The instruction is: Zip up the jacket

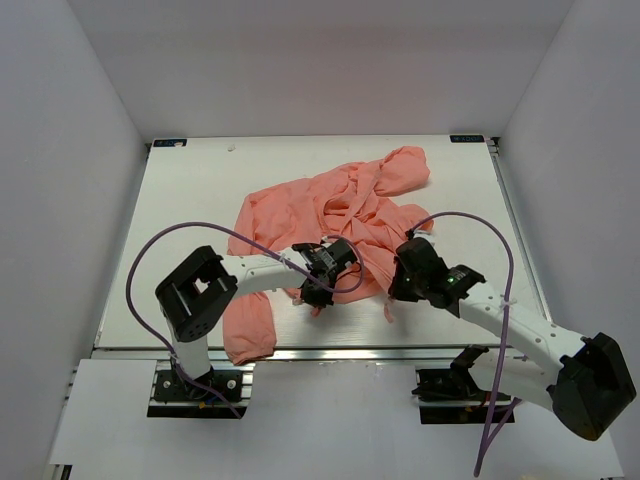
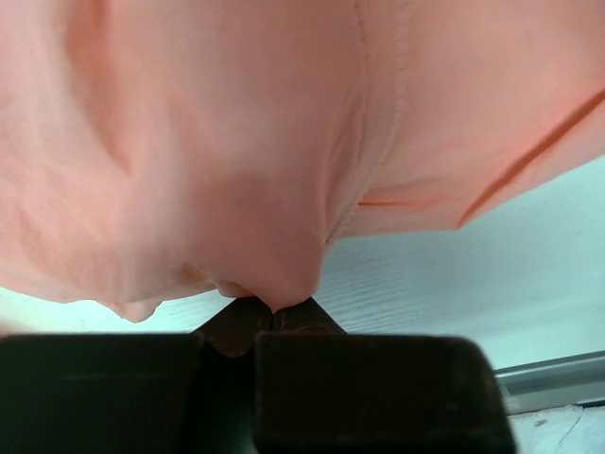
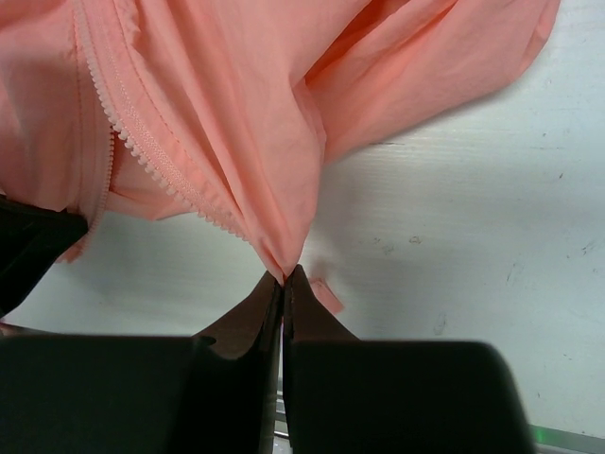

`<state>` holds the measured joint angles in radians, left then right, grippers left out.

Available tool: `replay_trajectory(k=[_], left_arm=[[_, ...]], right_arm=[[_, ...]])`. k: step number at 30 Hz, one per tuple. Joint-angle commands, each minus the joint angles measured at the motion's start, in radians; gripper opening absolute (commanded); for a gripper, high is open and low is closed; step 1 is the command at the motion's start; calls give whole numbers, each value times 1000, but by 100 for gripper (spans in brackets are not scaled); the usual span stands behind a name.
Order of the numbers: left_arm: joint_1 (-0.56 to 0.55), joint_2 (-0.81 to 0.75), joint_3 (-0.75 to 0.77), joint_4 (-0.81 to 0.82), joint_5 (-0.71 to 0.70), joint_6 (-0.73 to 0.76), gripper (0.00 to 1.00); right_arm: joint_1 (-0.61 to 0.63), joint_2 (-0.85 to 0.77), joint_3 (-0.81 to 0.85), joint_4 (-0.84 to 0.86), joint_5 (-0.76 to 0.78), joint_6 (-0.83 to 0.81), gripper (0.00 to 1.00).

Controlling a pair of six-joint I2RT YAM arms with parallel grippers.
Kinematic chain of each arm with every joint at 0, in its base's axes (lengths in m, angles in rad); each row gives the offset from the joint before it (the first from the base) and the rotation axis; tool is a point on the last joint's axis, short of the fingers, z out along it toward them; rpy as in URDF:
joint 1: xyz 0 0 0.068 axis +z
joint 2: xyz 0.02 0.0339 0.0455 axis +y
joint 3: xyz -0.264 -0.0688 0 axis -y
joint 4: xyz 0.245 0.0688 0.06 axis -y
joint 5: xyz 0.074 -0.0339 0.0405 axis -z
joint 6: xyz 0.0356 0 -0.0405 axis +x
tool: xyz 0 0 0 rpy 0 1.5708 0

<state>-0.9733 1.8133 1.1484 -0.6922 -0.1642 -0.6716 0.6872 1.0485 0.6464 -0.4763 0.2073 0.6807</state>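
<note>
The salmon-pink jacket (image 1: 330, 200) lies crumpled across the middle of the white table (image 1: 190, 190), with one sleeve (image 1: 247, 325) reaching the front edge. My left gripper (image 1: 348, 250) is at the jacket's near hem. In the left wrist view it (image 2: 274, 305) is shut on a fold of the jacket (image 2: 236, 142). My right gripper (image 1: 398, 272) is at the hem to the right of it. In the right wrist view it (image 3: 284, 274) is shut on a pinch of the jacket (image 3: 236, 95) beside a row of zipper teeth (image 3: 142, 142). The zipper slider is hidden.
White walls close in the table on three sides. A metal rail (image 1: 330, 352) runs along the front edge, close to both grippers. Purple cables (image 1: 470, 225) arc over each arm. A dark part of the left arm (image 3: 28, 251) shows at the left of the right wrist view.
</note>
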Motion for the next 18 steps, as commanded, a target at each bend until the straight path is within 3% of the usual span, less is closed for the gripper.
replay_trajectory(k=[1,12,18], left_arm=[[-8,35,-21,-4,26,15,2],[-8,-109,5,147,204,98,0],[2,-219,11,264,209,89,0]], right_arm=[[-5,-21,-11,30,15,-1,0],[-3,-84,-14,142,-57,-59,0],[-9,-99,22,197,-51,-67,0]])
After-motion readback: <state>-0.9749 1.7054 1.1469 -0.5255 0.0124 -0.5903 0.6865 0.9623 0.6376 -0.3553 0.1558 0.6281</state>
